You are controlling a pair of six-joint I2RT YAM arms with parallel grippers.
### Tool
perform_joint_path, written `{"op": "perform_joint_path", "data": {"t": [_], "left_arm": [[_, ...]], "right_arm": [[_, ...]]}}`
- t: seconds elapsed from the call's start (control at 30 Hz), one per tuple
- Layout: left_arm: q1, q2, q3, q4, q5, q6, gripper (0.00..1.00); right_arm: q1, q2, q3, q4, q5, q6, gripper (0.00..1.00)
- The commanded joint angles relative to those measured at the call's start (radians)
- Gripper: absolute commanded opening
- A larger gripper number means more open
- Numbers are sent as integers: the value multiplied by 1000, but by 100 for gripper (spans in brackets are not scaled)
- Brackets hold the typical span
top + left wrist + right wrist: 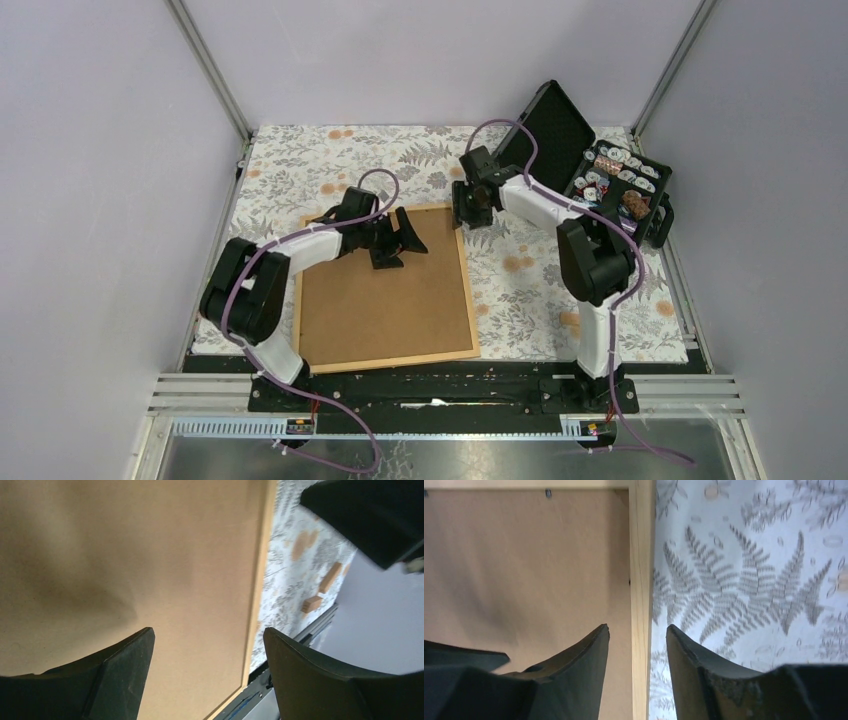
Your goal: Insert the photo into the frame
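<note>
Left pincer (405,253) first: it's spread wide with nothing between the fingers. It hangs over the far part of the brown backing board (385,310). From the top view, the pincer (207,632) has both fingers over the board (150,555). The fingertips don't touch the board; they just float above it.

The right pincer (468,215) is at the far right corner of the frame (469,290), and it's only partway open. In its own wrist view, the pincer (637,627) straddles the light-wood rail (640,555). One finger is on the board side (524,555), and the other is over the fern-print cloth (749,580). There's a sliver of gap on both sides of the rail, so it isn't clamped on anything.

The frame itself lies flat and back-side up on the desk, left of centre and slightly skewed, with the backing board filling it. A little dark tab (547,493) sits along its far rail. The floral cloth (300,160) covers the desk under everything. Off at the far right a black hard case (560,125) stands with its lid open, and small colourful bits sit in its tray (620,180), well apart from the frame.
</note>
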Motion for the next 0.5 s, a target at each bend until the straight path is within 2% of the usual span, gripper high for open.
{"op": "perform_joint_path", "data": {"t": [0.0, 0.07, 0.2, 0.47], "left_arm": [[-17, 51, 2, -4, -40, 27, 84], [-17, 56, -14, -2, -61, 32, 84], [-17, 58, -50, 11, -75, 41, 84], [-17, 61, -83, 37, -65, 34, 84]], "right_arm": [[-3, 94, 103, -51, 43, -56, 50], [-3, 127, 142, -67, 50, -62, 39], [-7, 151, 165, -69, 38, -57, 24], [-9, 213, 175, -69, 10, -50, 22]]}}
